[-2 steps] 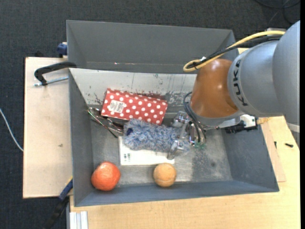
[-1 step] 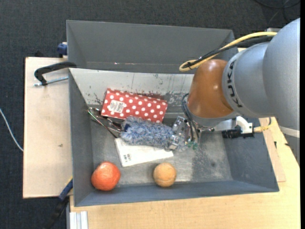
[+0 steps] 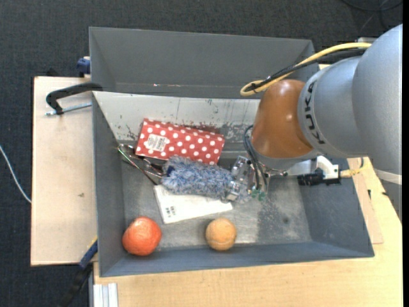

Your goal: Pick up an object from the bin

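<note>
In the grey bin (image 3: pixel 105 190) a blue fuzzy bundle (image 3: pixel 195 178) lies mid-floor, likely soft and light, pinchable anywhere, with the jaws at its right end, apart or together I cannot tell.

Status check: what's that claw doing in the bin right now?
Claw down at right end of the fuzzy blue thing. Not lifted yet. Red dotted box crowds it behind, white card in front.

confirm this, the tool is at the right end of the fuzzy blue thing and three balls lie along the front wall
Not quite: the camera view shows two balls along the front wall, not three: an orange-red ball and a paler orange ball. The tool is at the right end of the fuzzy blue thing.
</note>
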